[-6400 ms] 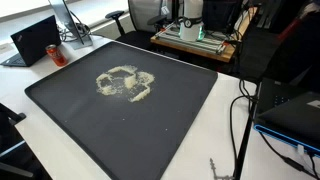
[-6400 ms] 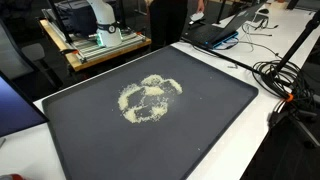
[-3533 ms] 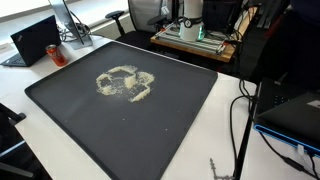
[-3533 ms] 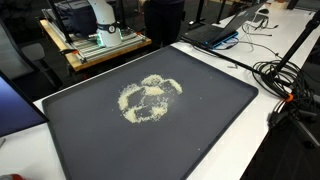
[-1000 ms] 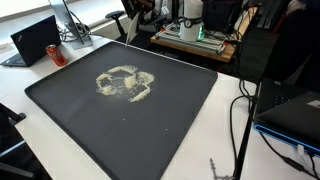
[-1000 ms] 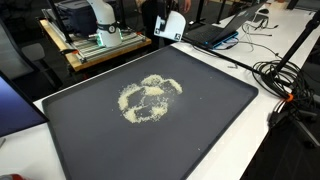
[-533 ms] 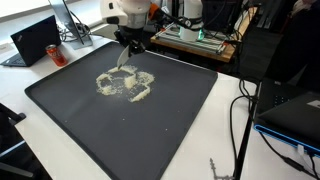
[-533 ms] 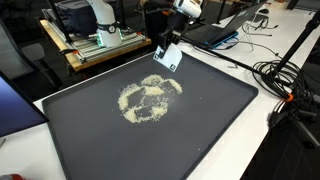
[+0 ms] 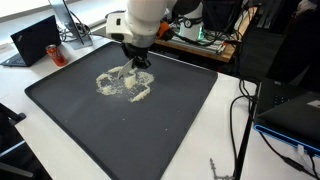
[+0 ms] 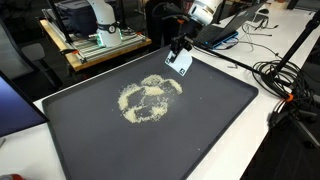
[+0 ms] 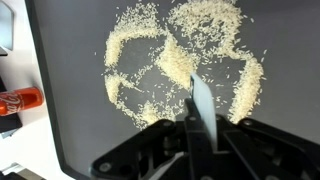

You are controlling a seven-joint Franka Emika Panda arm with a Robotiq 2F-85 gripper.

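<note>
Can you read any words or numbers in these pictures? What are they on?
No text can be read anywhere.
On the white card held in the gripper: a small dark mark, too blurred to read.
On the red can: any label is too small to read.
On the laptop: no lettering shows.

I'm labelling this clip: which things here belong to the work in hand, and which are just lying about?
In use:
- gripper, shut on a white card
- pale grains
- black mat under the grains

Lying about:
- laptop
- red can
- cables
</note>
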